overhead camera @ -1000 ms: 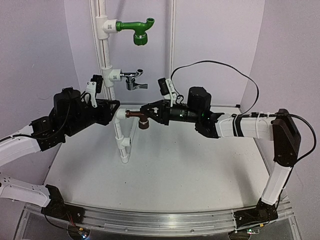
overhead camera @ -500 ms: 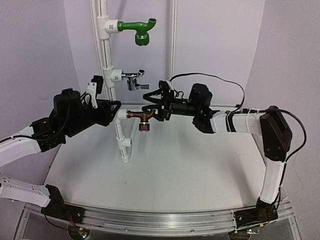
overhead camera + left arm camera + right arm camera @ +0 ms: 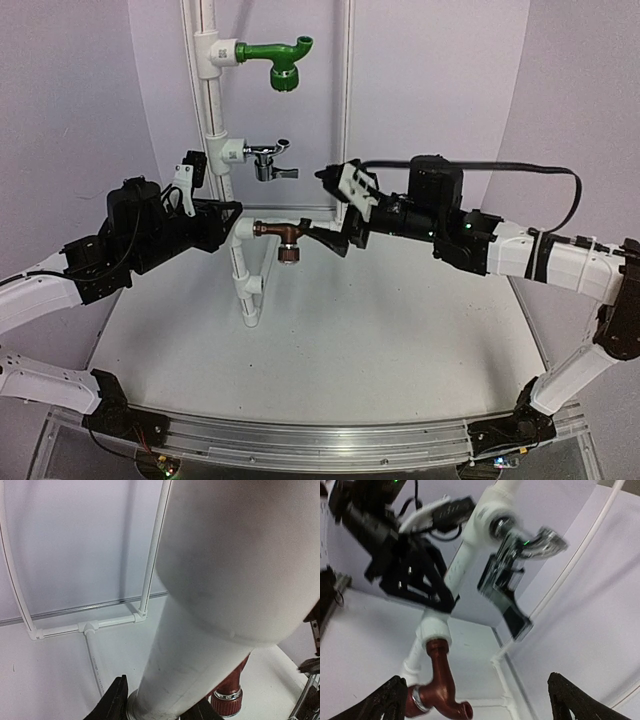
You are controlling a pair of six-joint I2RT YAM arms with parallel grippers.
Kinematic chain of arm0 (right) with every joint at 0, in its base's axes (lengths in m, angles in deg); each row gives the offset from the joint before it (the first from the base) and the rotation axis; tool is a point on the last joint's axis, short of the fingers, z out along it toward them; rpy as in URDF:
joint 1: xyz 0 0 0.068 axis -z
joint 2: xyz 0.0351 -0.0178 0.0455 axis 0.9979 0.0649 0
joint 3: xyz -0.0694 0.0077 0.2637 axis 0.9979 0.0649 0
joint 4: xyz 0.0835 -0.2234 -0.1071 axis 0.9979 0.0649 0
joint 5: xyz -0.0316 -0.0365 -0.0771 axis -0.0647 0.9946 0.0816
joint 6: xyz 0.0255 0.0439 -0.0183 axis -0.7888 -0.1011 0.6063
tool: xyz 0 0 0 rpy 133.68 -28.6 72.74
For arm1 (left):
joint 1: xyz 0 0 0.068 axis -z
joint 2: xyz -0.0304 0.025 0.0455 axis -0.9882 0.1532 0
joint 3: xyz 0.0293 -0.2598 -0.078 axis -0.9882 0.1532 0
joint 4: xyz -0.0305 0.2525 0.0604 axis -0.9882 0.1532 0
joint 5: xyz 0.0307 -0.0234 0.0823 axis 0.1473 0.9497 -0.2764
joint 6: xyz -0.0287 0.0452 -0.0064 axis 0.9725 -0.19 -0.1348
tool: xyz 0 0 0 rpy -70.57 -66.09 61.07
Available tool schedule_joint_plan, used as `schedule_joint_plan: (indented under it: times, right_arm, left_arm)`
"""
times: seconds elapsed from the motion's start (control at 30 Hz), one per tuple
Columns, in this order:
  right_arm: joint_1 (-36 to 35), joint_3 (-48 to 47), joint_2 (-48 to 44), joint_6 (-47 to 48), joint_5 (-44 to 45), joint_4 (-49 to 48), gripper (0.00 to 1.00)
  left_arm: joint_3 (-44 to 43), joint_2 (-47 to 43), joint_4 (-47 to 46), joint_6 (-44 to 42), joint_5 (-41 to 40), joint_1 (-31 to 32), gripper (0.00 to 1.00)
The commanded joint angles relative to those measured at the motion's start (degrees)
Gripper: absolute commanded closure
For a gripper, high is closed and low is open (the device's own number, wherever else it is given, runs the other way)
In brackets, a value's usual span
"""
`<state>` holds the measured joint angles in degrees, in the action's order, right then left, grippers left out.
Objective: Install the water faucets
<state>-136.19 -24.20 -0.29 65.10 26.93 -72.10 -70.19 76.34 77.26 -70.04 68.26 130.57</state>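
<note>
Saw brown faucet socketed in white pipe, chrome faucet at 12 o'clock. Noted left gripper pinching pipe, right gripper spread.

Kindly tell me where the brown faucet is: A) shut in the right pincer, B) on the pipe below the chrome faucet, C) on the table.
B: the brown faucet juts from the pipe under the chrome faucet, with the right pincer open beside it.
</note>
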Motion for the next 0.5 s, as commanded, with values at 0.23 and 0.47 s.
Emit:
schedule_joint_plan:
  times: [0.23, 0.47]
  right_arm:
    - [-1.8, 6.4, 6.8, 52.8, 7.7, -11.2, 0.02]
    - [-3.6, 5.8, 12.2, 54.6, 8.8, -21.7, 0.03]
  left_arm:
    - [0.1, 2.3, 3.8, 7.5, 8.0, 0.8, 1.00]
    - [-0.1, 2.3, 4.0, 7.7, 8.0, 0.8, 1.00]
